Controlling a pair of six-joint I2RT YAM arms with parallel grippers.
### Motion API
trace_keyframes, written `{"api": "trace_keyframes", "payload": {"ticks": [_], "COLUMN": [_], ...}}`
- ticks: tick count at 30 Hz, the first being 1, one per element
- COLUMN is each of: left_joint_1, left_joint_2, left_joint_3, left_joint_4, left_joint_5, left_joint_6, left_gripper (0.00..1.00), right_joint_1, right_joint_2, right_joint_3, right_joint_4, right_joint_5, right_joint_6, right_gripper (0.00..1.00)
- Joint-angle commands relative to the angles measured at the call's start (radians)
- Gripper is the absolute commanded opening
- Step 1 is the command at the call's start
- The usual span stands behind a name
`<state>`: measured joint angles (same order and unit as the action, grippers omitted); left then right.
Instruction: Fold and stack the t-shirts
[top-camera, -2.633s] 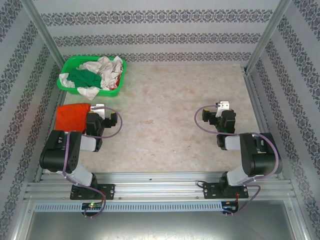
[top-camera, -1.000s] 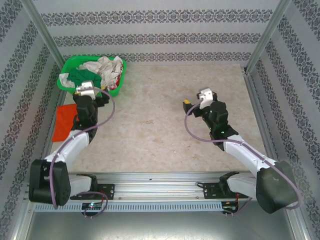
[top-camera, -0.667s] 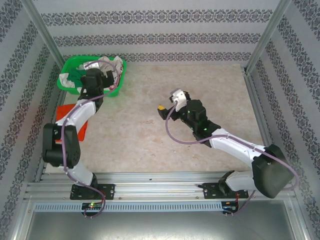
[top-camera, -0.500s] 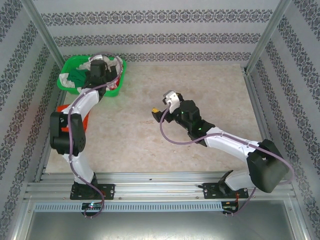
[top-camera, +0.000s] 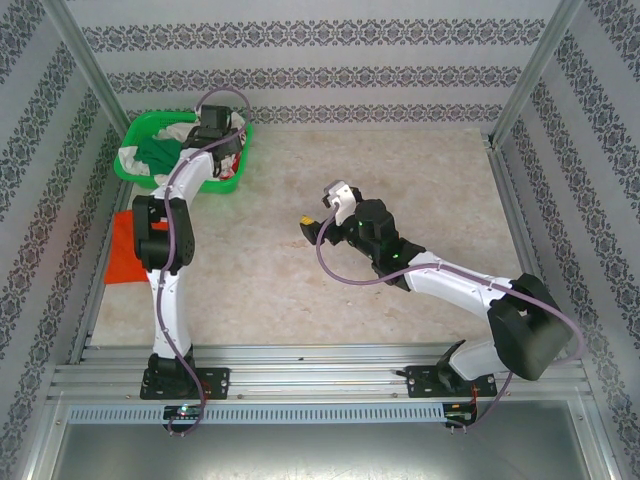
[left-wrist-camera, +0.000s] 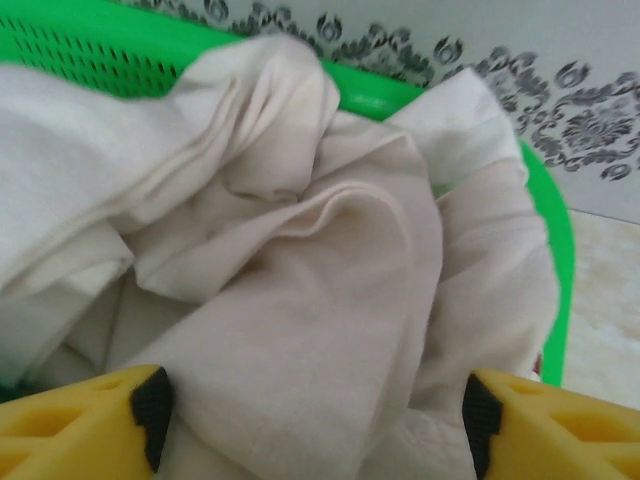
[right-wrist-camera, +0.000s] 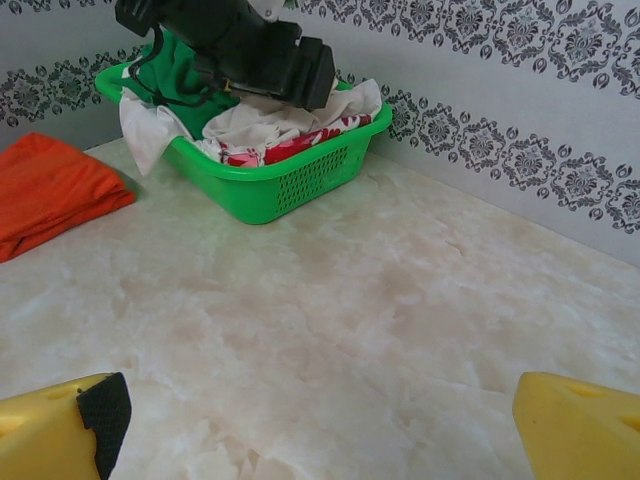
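in the green basket (left-wrist-camera: 556, 250): cream-white shirt (left-wrist-camera: 300, 300), crumpled on top of other laundry (top-camera: 160, 155), one edge spilling over the rim. just outside the basket, on its side nearest the arm bases and apart from it: orange-red shirt (top-camera: 122, 248), lying flat on the table (top-camera: 400, 170). down inside the basket: left gripper (left-wrist-camera: 315, 425), yellow fingers (left-wrist-camera: 90, 420) spread wide on either side of a raised fold of the cream cloth, with no telling whether the pads touch it yet. low over bare table, well away from the basket and facing it: right gripper (right-wrist-camera: 315, 420), spread wide and empty.

likely light, limp and shapeless in handling. no stiffness to keep a form, so bound to sag and trail once lifted, and apt to drag neighbouring garments along or catch on the basket rim. not fragile. thin enough to slide out of a shallow pinch. best taken at a thick ridge of gathered folds near the top of the heap, biting several layers deep rather than one flat layer. for spreading clear of the basket, better re-gripped at the shoulders or hem corners.
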<state>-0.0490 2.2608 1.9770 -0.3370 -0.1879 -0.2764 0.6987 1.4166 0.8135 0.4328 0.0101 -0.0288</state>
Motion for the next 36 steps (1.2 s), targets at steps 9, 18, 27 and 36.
{"api": "trace_keyframes", "payload": {"ticks": [9, 18, 27, 36], "left_joint_1": [0.014, 0.014, -0.006, -0.095], "left_joint_2": [0.026, -0.118, -0.144, -0.263], "left_joint_3": [0.090, 0.148, 0.457, 0.537], "left_joint_4": [-0.057, 0.007, -0.112, -0.125], "left_joint_5": [0.050, 0.049, 0.138, 0.201], "left_joint_6": [-0.046, 0.018, 0.048, 0.095], "left_gripper": [0.00, 0.00, 0.00, 0.00], "right_joint_1": [0.016, 0.015, 0.015, 0.016], "right_joint_2": [-0.054, -0.082, -0.079, -0.038], "right_joint_3": [-0.032, -0.036, -0.066, -0.067], "right_joint_4": [-0.006, -0.013, 0.007, 0.055], "right_joint_5": [0.014, 0.010, -0.009, -0.035], "right_joint_6": [0.046, 0.077, 0.131, 0.161], "right_gripper": [0.98, 0.98, 0.98, 0.98]}}
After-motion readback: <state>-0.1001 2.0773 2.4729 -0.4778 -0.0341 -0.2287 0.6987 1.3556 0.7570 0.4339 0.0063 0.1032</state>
